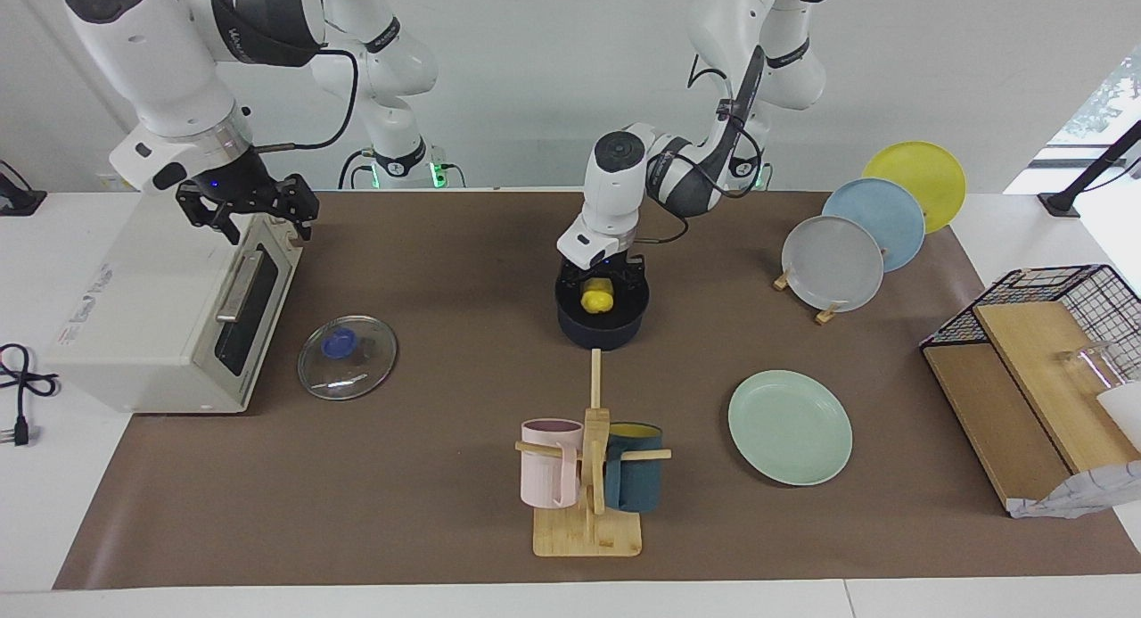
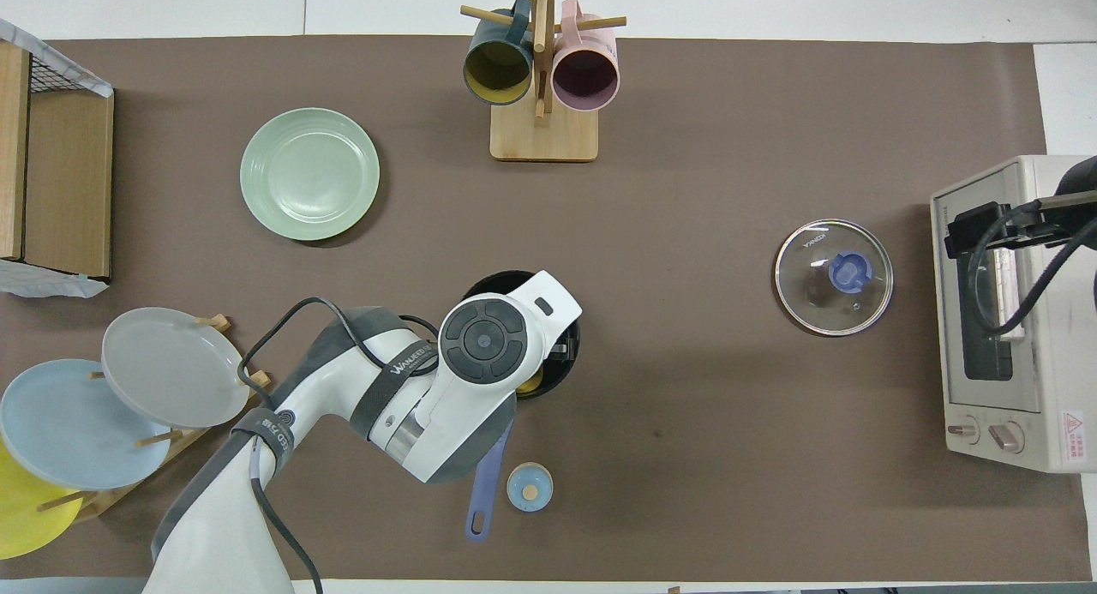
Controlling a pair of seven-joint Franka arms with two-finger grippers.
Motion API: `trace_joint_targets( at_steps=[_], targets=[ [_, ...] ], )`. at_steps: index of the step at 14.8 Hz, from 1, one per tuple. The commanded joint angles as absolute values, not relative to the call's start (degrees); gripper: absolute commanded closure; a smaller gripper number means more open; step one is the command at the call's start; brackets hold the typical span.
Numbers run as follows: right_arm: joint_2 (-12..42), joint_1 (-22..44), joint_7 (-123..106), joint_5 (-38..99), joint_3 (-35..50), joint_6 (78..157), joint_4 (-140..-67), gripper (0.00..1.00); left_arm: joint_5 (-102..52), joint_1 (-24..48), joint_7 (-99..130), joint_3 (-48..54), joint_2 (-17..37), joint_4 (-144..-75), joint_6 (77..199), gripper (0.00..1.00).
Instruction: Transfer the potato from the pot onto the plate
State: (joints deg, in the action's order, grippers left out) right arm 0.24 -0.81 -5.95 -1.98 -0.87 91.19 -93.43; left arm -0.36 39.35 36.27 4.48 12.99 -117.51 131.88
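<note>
Yellow against black, the potato (image 1: pixel 596 295) sits inside the pot (image 1: pixel 602 325), at the centre of the facing view, with the left end effector (image 1: pixel 599 275) lowered into the pot's mouth, its fingers apart on either side of the potato and not clamped on it. In the overhead view the left arm's wrist covers most of the pot (image 2: pixel 501 283), but part of the black rim and a bit of yellow show, and the long blue handle (image 2: pixel 486 495) shows, at the lower middle of that frame. Beside the handle lies a small round blue cap (image 2: pixel 529 486). The mint-green plate (image 1: pixel 790 427) lies bare on the brown mat at the lower right of the facing view. At the upper left of that view the right end effector (image 1: pixel 254 210) waits over the toaster oven (image 1: pixel 169 310), fingers apart, holding nothing. A glass lid (image 1: pixel 347 357) rests on the desk just beside the oven.
</note>
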Motion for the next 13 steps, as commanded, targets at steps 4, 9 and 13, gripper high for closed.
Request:
trace_joint_targets(
  at_steps=[4, 9, 13],
  targets=[
    [-0.18, -1.76, -4.92, -1.67, -0.35, 89.65, -92.46, 0.00, -1.05, 40.43, 36.56, 3.52, 13.36, -118.21, 133.16, 0.05],
    [-0.09, -1.85, -5.01, -1.41, -0.44, 89.48, -92.37, 0.00, -1.05, 39.99, 36.12, 3.52, 13.45, -117.60, 132.63, 0.95],
    [-0.18, -1.76, -5.01, -1.41, -0.44, 89.38, -92.37, 0.00, -1.05, 39.90, 36.30, 3.52, 13.27, -117.33, 132.45, 1.00]
  ],
)
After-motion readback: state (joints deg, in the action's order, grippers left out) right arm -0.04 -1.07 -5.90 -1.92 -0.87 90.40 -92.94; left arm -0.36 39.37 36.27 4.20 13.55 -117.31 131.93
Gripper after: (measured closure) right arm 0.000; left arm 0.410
